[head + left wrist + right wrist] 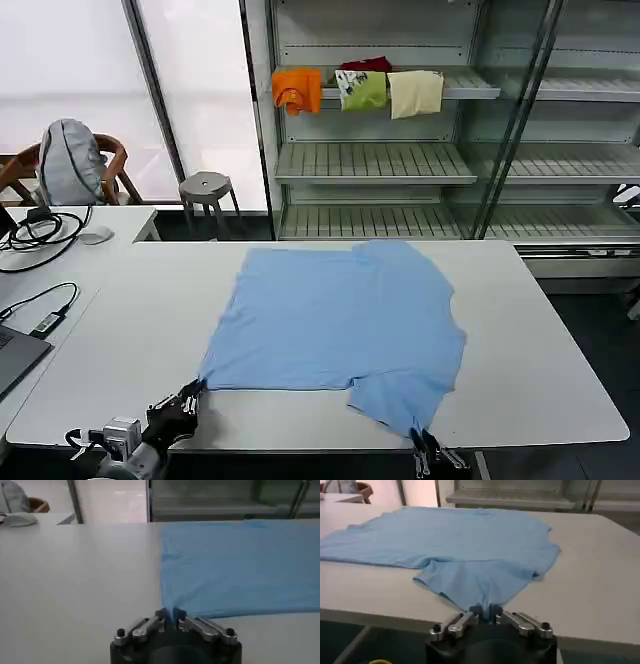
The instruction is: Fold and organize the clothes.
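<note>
On the white surface [120, 340] before the robot, the light blue T-shirt [340, 320] lies spread out, partly folded over itself, with one sleeve reaching toward the near edge. At the near left corner of the shirt, the left hand [190, 397] has its fingers pinched narrow on the fabric's corner; the left wrist view shows the cloth drawn into the closed fingertips [162, 615]. By the near edge, the right hand [425, 450] grips the tip of the hanging sleeve, its fingers closed on the blue fabric in the right wrist view [485, 611]. Beyond the surface stands a shelf rack [400, 160] carrying small orange, green, cream and red cloths [360, 88].
</note>
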Controlling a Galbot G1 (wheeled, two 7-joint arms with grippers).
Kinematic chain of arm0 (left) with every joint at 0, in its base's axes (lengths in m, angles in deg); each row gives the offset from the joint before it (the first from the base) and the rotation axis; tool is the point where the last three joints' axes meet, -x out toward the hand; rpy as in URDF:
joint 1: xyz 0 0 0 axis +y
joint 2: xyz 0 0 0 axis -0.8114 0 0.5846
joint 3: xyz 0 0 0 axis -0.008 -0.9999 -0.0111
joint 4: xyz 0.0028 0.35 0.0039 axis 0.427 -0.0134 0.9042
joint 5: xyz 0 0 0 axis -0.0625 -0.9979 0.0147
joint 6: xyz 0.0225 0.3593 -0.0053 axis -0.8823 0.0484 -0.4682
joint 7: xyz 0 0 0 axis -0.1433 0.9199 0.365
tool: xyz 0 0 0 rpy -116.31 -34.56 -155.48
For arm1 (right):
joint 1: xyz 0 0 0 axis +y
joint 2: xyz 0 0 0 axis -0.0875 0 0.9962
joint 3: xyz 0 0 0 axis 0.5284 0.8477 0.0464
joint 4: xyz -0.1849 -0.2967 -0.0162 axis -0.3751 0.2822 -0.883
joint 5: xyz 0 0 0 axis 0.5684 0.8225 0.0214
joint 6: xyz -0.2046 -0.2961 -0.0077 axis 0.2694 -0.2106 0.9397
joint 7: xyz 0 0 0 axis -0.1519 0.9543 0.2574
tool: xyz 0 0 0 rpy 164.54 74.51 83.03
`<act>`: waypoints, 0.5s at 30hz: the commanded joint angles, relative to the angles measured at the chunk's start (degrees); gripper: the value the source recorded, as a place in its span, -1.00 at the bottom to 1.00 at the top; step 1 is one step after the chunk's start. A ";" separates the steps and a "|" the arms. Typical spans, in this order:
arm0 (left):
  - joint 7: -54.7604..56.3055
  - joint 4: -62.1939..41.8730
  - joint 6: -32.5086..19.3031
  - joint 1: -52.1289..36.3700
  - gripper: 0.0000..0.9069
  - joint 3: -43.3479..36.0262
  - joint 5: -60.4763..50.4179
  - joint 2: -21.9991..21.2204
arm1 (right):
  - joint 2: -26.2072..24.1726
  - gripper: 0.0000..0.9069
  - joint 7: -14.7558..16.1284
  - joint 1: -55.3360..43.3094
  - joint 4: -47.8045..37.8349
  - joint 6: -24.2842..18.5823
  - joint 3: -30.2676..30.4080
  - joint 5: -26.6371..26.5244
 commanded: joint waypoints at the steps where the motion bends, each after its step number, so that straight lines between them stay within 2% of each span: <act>1: -1.37 0.49 -2.08 -1.84 -0.96 -0.29 -1.77 -0.01 | -0.03 -1.00 0.63 -1.95 0.27 -3.08 -0.18 -0.02; 4: -1.39 0.30 -1.99 -5.66 -0.98 -0.81 -1.09 0.49 | -0.67 -1.00 0.79 -5.43 0.60 -3.12 -0.87 -0.94; 5: -1.42 0.17 -1.90 -6.94 -0.98 -0.96 -0.30 0.49 | -1.28 -1.00 0.79 -9.48 0.55 -2.40 -1.50 -2.49; 7: -1.47 -0.19 -1.89 -9.52 -0.98 -1.16 2.04 0.52 | -1.79 -1.00 0.02 -12.77 -0.42 -1.31 -1.61 -3.28; 10: -1.91 -2.23 -1.59 -13.88 -0.98 -0.74 5.10 0.22 | -2.06 -1.00 -1.49 -18.21 -2.18 0.73 -1.33 -7.45; 15: -2.21 -4.89 -1.44 -18.02 -0.98 -0.82 8.85 0.79 | -3.59 -1.00 -1.05 -26.32 -5.01 2.70 -1.36 -10.15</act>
